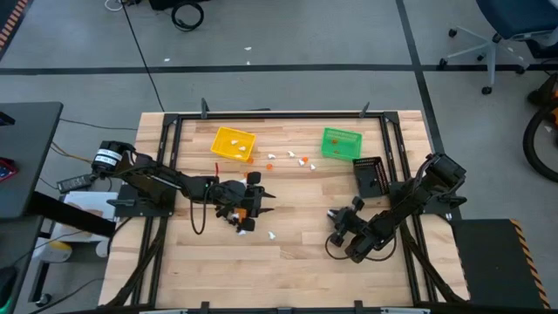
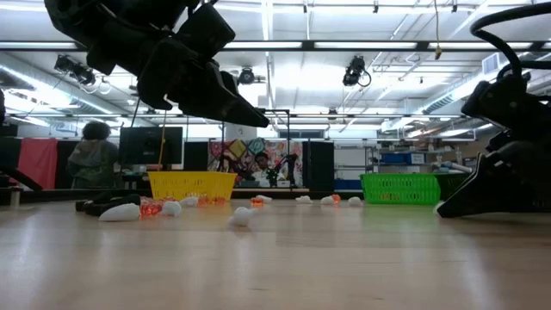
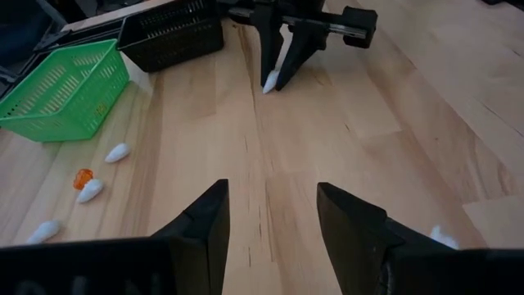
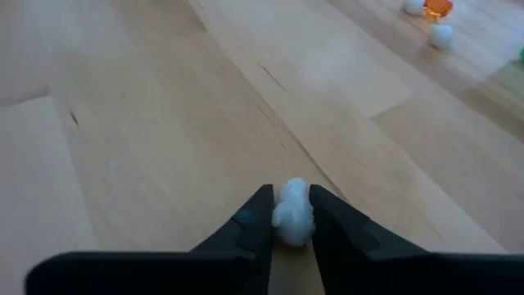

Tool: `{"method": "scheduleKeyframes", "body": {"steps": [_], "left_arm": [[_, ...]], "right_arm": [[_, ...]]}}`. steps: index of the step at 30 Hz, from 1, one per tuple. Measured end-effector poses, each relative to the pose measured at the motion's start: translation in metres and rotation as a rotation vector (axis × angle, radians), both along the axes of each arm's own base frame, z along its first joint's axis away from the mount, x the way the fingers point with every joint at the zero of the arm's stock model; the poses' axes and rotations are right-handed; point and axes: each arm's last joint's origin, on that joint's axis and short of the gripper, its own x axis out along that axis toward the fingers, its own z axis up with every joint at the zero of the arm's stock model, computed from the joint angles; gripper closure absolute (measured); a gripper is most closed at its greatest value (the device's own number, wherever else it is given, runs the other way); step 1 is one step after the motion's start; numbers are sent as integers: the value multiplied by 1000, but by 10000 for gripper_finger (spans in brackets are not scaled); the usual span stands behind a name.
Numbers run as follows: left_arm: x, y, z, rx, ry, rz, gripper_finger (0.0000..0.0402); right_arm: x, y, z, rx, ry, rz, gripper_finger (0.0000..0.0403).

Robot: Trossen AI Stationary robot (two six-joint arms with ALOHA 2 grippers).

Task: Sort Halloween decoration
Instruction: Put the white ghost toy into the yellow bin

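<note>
Right gripper (image 4: 285, 215) pinches a white trinket (image 4: 292, 211) between its jaws; recommend lifting straight off the worktop (image 4: 164, 123). Left gripper (image 3: 270, 221) hovers, jaws spread.

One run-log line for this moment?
right gripper: jaws closed on white trinket, at the table | left gripper: open, empty, above table | bins: yellow, green, black

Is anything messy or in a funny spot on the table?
Yes. Tiny white and orange trinkets lie scattered on the wood between the yellow bin and green bin, not inside them. The right gripper pinches one white trinket.
</note>
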Motion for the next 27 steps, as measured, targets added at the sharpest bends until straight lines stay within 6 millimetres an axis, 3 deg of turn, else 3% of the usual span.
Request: {"method": "scheduleKeyframes", "body": {"steps": [3, 12, 21, 27], "left_arm": [[0, 0, -1, 0, 9, 1, 241], [-8, 1, 0, -29, 79, 21, 241], [-41, 5, 40, -19, 44, 67, 241], [-59, -1, 16, -78, 40, 80, 241]], "right_arm": [[2, 1, 1, -11, 9, 14, 341], [19, 10, 15, -34, 120, 41, 332], [55, 12, 38, -21, 186, 101, 332], [90, 0, 57, -60, 202, 190, 332]]}}
